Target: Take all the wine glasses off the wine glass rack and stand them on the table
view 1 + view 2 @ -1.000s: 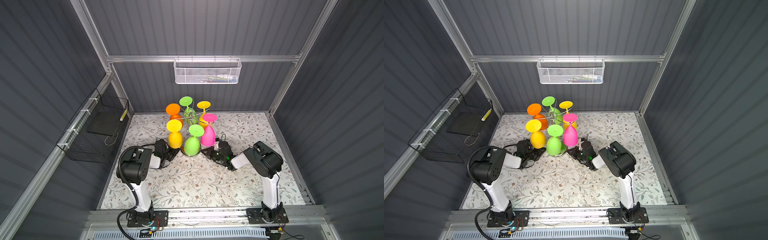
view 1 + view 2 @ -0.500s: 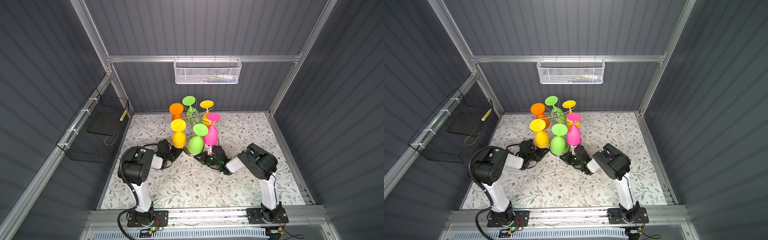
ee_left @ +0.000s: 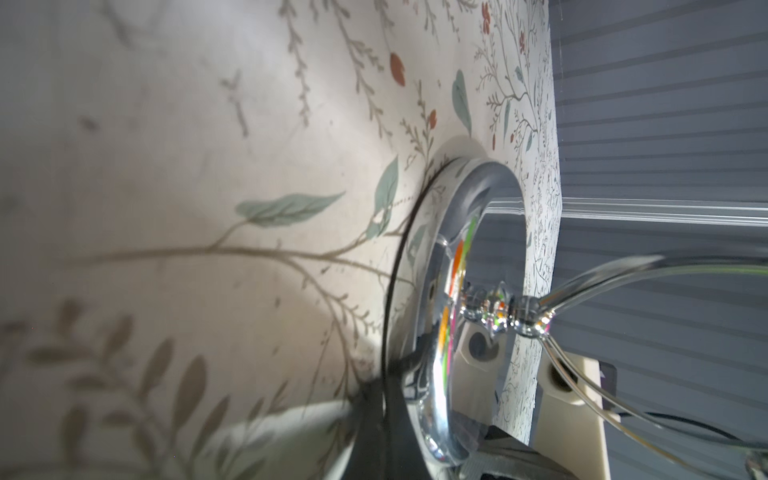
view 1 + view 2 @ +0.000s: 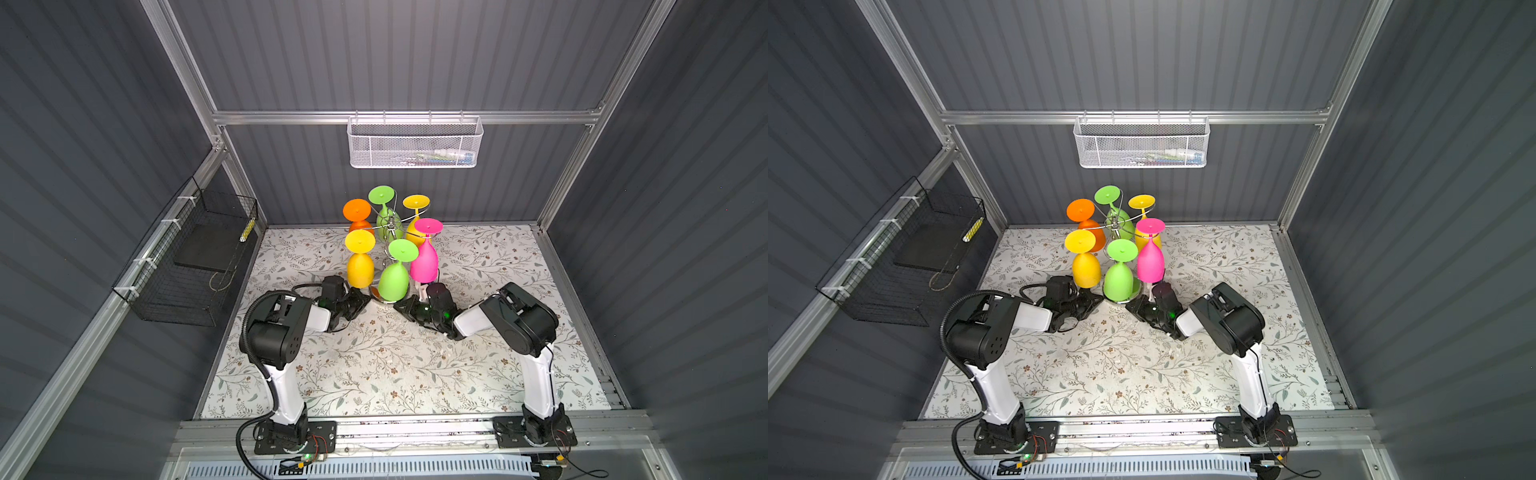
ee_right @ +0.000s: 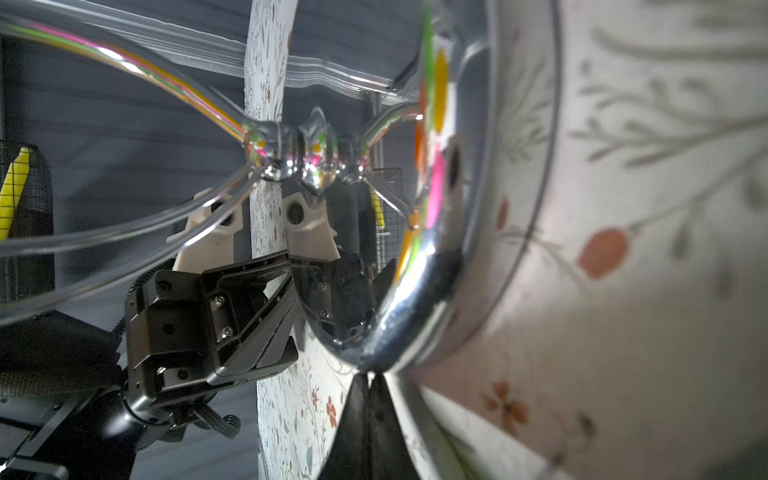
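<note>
Arms (image 4: 286,328) are crouching low, elbows raised, left gripper (image 4: 361,299) and right gripper (image 4: 397,307) both clenched, touching the base of the wine glass rack (image 4: 391,225).

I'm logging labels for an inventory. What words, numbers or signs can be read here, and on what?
No text can be read in any view.
Items in the white mesh basket: print too small and blurred to read.
Yellow strip in the black wire basket: no characters visible.

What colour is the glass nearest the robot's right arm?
Bright pink. The glass shows best in a top view.
</note>
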Tool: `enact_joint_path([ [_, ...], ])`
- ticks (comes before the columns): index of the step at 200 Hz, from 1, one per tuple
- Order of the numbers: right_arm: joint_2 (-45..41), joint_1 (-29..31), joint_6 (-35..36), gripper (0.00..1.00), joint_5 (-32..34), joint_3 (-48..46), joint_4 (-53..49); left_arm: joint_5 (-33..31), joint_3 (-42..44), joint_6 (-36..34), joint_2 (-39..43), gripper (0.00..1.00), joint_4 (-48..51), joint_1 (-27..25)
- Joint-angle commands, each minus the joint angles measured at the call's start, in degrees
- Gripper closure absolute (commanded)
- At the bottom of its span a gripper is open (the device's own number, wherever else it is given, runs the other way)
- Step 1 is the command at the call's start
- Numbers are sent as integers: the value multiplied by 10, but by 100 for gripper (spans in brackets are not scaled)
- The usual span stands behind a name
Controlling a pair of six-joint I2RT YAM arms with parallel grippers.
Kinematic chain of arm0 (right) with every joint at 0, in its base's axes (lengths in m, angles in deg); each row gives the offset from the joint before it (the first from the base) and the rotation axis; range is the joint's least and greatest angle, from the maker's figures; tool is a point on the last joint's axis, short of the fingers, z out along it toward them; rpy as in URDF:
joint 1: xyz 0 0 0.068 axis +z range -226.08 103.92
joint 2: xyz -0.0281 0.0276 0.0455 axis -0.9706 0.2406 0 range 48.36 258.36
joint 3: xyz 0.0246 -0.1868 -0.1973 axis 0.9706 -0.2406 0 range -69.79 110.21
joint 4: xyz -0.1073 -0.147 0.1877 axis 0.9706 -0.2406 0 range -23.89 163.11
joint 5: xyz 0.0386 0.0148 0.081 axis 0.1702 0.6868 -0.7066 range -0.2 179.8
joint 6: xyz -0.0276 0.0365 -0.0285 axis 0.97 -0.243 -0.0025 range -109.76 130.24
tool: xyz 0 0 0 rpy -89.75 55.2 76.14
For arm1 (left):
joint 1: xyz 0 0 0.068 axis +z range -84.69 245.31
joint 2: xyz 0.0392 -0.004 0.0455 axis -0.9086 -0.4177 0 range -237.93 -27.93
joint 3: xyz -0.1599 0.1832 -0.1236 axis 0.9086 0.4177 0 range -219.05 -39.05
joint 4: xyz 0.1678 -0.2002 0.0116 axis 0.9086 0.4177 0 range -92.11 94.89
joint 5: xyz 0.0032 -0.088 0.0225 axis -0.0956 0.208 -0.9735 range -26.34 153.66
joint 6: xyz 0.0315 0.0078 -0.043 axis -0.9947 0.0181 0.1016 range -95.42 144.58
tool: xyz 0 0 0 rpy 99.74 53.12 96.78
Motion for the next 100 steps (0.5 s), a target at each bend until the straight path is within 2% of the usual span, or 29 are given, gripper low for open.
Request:
enact_joint_path([
  [1, 15, -10, 14, 100, 26, 22, -28, -2, -22, -11, -20, 100, 55, -3],
  [100, 30, -28, 19, 100, 26, 85, -80, 3, -103, -20, -49, 100, 97, -3],
])
